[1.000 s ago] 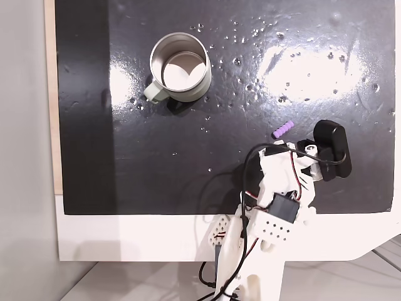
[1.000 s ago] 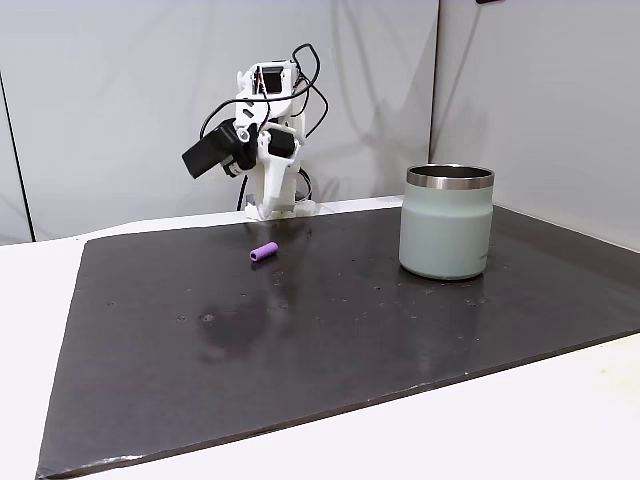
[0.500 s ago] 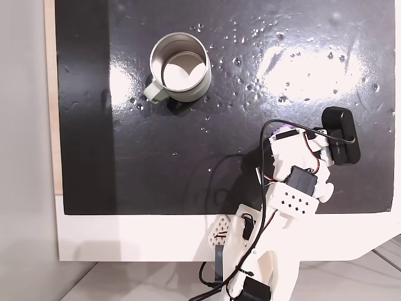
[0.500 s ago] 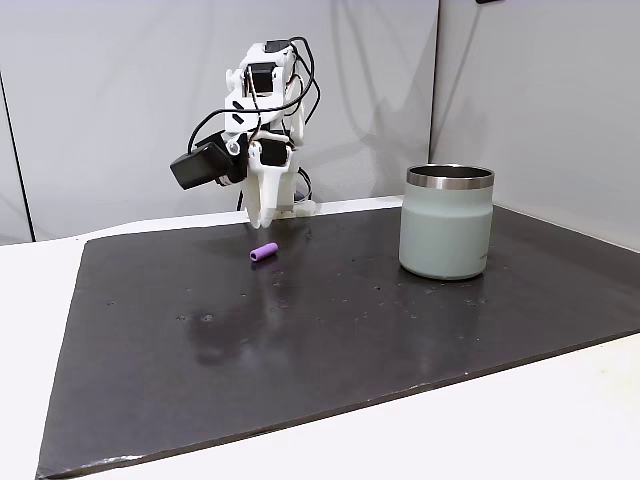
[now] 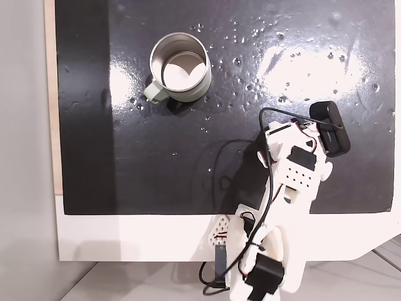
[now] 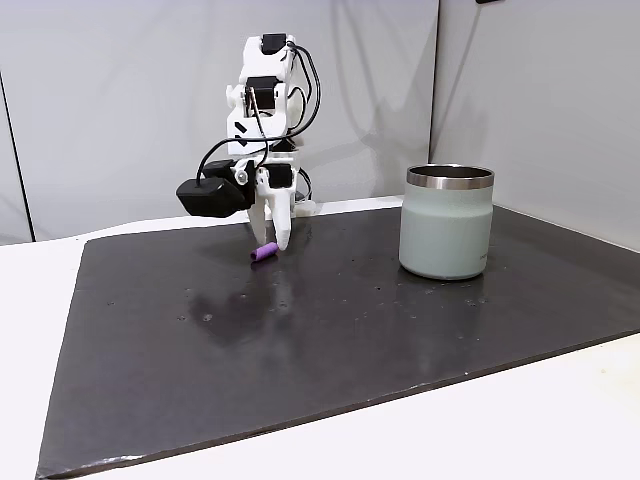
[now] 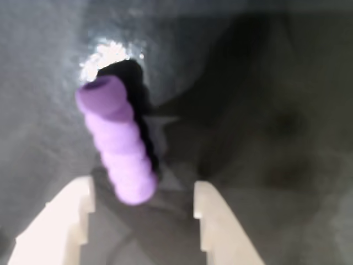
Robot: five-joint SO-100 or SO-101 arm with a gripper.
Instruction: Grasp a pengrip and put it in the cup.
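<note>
Gleaming under glare, the glossy black mat carries the grey-green metal mug at eleven o'clock; the white gripper, fingers apart, straddles the blurred ribbed purple pengrip.

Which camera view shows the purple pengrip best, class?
The wrist view: the pengrip is large there, ribs visible, lying between the open jaws. In a fixed view from the side it is a tiny tube beside the jaws.

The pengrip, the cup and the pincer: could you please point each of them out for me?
pengrip [image 7: 118,146]: wrist view, on its ribbed purple side.
cup [image 6: 445,235]: a fixed view, on its pale grey-green outer wall.
pincer [image 7: 143,212]: wrist view, midway between the white fingertips, which stand apart.
</note>
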